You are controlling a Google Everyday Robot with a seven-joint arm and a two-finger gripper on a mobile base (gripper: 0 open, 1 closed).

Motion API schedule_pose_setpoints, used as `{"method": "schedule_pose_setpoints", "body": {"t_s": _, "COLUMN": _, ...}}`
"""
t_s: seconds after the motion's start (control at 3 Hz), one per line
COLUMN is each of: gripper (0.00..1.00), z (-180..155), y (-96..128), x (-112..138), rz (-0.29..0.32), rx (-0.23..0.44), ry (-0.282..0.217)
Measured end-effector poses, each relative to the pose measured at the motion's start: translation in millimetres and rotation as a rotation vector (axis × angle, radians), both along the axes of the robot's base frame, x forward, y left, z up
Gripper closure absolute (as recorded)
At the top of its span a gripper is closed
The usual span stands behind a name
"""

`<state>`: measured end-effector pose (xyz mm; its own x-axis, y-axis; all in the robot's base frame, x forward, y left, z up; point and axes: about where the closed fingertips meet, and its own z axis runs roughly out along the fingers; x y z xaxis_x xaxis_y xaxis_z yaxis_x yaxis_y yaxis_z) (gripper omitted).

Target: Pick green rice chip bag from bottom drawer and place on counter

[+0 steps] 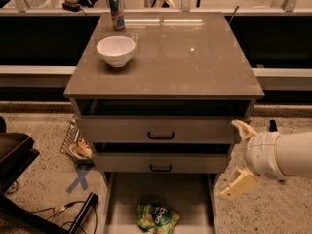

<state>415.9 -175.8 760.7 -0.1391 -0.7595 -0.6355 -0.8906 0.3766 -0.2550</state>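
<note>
My pincer [228, 160] hangs at the right side of the drawer cabinet, level with the two drawers that have black handles. It is released. Its two beige fingers [240, 183] are spread wide, one above the other, with nothing between them. The upper finger's tip lies by the right end of the top drawer [161, 129]; I cannot tell whether it touches. The lower finger points down and left towards the speckled floor [263, 213] just outside the cabinet. My white arm [282, 155] comes in from the right edge of the view.

The green rice chip bag [157, 217] lies in the bottom drawer [195, 194], which is pulled out. It sits crumpled on the pale floor of the drawer, near the front and slightly left of the middle, with its dark round logo facing up. It is below and to the left of my pincer, well apart from it.

The middle drawer [161, 163] and the top drawer both stand slightly out from the cabinet.

On the table [195, 57], the glossy brown-grey top slab, a white bowl [116, 50] stands near the left edge. A slim can [116, 12] stands upright behind the bowl at the far left corner.

On the floor to the left of the cabinet a wire basket [75, 143] leans against its side, and a blue tape cross [79, 179] is stuck down just in front of the basket.
</note>
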Motion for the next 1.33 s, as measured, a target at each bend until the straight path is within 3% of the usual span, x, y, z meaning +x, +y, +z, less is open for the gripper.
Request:
{"method": "schedule_pose_setpoints", "body": {"t_s": 0.33, "gripper": 0.0, "z": 0.0, "y": 0.0, "x": 0.0, "rz": 0.0, "rx": 0.0, "ry": 0.0}}
{"method": "schedule_pose_setpoints", "body": {"t_s": 0.67, "gripper": 0.0, "z": -32.4, "y": 10.8, "x": 11.1, "rz": -0.015, "rx": -0.021, "ry": 0.022}}
{"method": "schedule_pose_setpoints", "body": {"t_s": 1.0, "gripper": 0.0, "z": -128.2, "y": 43.7, "x": 32.6, "rz": -0.022, "rx": 0.016, "ry": 0.053}}
{"method": "schedule_pose_setpoints", "body": {"t_s": 1.33, "gripper": 0.0, "z": -195.4, "y": 62.2, "x": 53.6, "rz": 0.005, "rx": 0.054, "ry": 0.034}}
